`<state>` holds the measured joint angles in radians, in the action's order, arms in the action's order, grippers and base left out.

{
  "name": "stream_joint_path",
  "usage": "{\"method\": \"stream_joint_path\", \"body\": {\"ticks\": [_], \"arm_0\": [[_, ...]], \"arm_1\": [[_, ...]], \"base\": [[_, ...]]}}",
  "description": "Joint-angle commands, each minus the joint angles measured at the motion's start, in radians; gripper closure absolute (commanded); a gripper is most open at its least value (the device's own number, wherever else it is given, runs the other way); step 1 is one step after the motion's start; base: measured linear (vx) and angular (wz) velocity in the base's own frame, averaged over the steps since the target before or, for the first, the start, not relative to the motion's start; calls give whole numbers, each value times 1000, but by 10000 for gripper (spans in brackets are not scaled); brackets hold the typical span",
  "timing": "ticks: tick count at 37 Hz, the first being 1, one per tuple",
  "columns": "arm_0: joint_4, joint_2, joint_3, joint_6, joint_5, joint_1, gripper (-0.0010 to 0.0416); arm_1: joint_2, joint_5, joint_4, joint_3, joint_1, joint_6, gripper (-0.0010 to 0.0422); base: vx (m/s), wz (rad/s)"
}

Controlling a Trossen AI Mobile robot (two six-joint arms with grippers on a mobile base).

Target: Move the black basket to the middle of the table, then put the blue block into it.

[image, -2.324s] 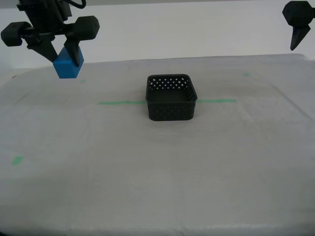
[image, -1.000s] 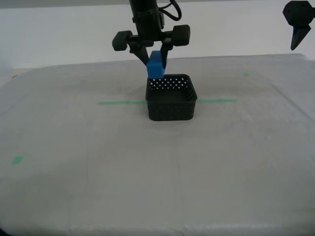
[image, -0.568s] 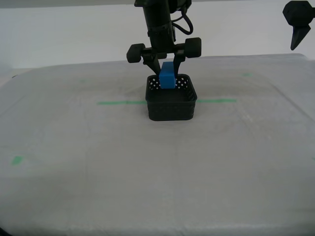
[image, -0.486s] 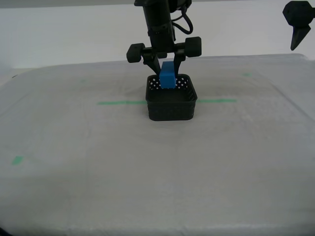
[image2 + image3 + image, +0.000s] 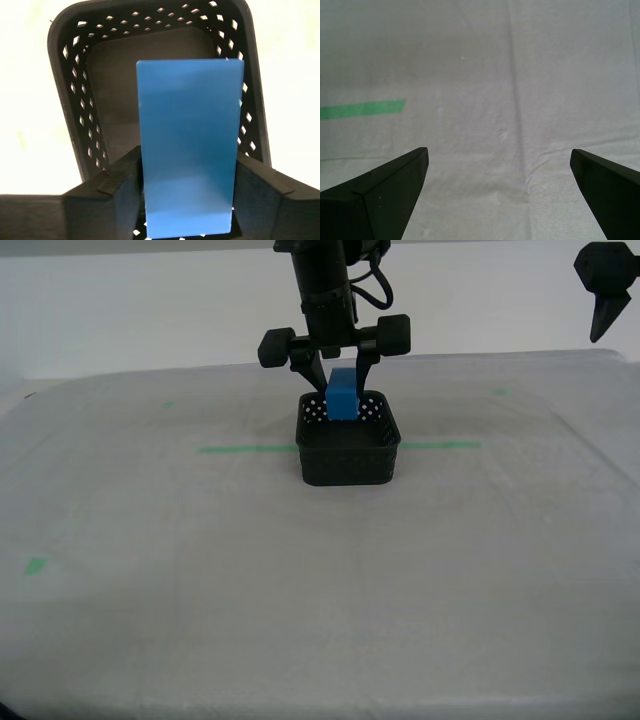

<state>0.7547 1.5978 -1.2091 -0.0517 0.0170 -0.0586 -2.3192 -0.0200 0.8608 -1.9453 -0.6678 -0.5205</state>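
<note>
My second gripper [image 5: 335,362] clamps blue block [image 5: 342,393] upright over black basket [image 5: 348,455], far side. Lower first, release centred, clear of walls. My first gripper [image 5: 497,190] spread wide, empty.

Exterior view: front-on, elevated, whole table [image 5: 300,590]. Second wrist view: close, straight down into black basket [image 5: 75,100], shared with exterior. First wrist view: cloth only.

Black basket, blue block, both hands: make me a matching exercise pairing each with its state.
Things:
1. black basket
2. blue block
3. my first hand
4. my second hand

States:
A. open over bare cloth
B. gripped, hanging over the basket's opening
C. standing on the table across the green tape line
D. shut on the block

Pairs: 1-C, 2-B, 3-A, 4-D
</note>
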Motion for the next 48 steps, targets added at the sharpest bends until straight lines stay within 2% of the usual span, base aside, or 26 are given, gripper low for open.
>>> {"method": "stream_joint_path", "body": {"ticks": [1,8,15,20,25,31,34,39,48], "arm_0": [[0,0,0,2,0,0,7],[0,0,0,2,0,0,7],[0,0,0,2,0,0,7],[0,0,0,2,0,0,7],[0,0,0,2,0,0,7],[-1,0,0,2,0,0,7],[0,0,0,2,0,0,7],[0,0,0,2,0,0,7],[0,0,0,2,0,0,7]], "arm_1": [[1,2,1,-2,-2,-5,172],[1,2,0,-4,-2,-4,88],[1,1,-3,-16,-2,51,5],[3,1,-6,-33,-2,74,27],[3,2,-6,-55,-2,97,8],[21,0,18,-65,-5,130,10],[50,-34,40,-60,-6,149,14],[117,-101,66,-26,-6,151,12],[294,-183,27,142,7,147,11]], "base": [[0,0],[0,0],[0,0],[0,0],[0,0],[0,0],[0,0],[0,0],[0,0]]}}
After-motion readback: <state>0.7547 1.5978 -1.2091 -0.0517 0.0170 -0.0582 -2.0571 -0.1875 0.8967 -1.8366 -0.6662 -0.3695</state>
